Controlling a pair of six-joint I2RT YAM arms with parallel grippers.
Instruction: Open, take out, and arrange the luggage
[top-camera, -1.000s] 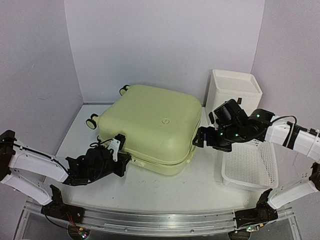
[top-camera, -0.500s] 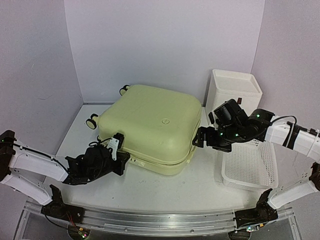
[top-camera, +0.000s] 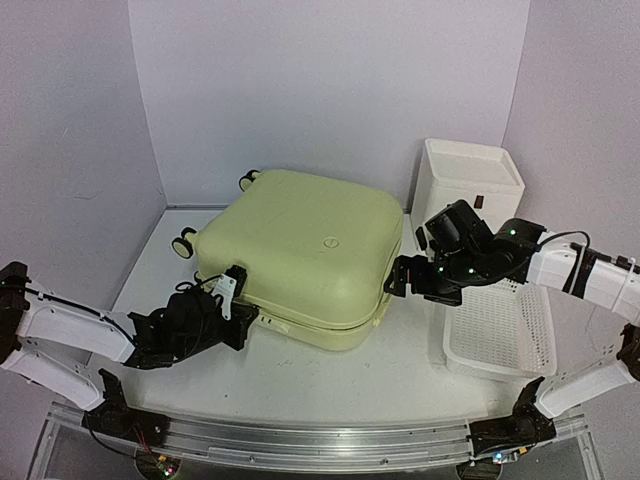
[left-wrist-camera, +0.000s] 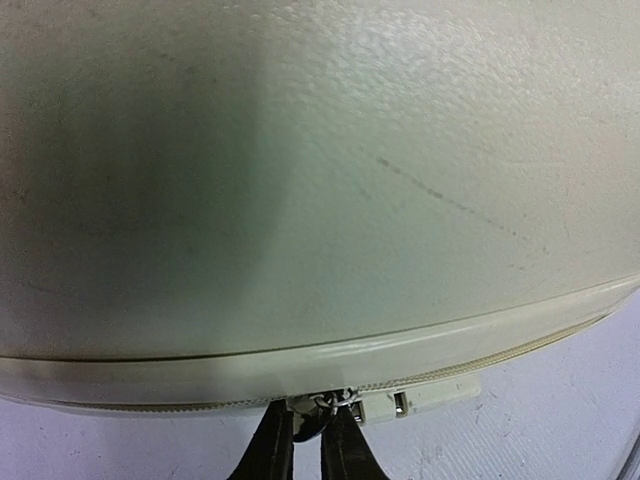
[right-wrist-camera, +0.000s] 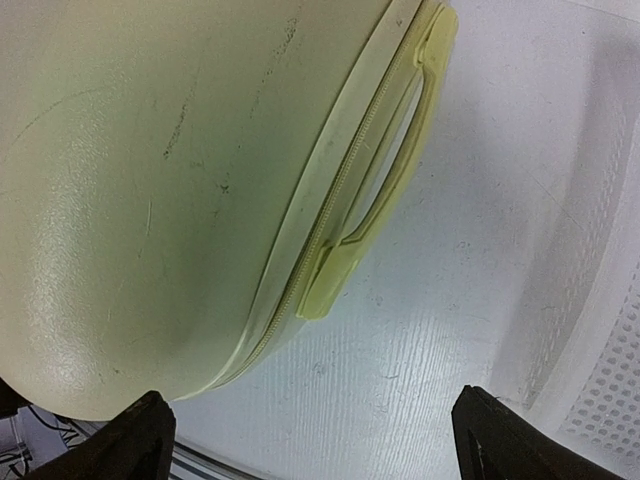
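The left pincer (left-wrist-camera: 308, 428) pinches the zipper pull (left-wrist-camera: 326, 402) on the closed luggage's (top-camera: 310, 250) front seam. The right pincer (right-wrist-camera: 315, 432) gapes wide beside its handle (right-wrist-camera: 388, 190).

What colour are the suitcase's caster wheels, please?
The wheels are black and cream, best seen in the top external view.

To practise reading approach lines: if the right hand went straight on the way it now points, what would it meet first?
Probably the luggage: the open right hand points at its side, about where the handle sits. Depth is hard to judge from these views.
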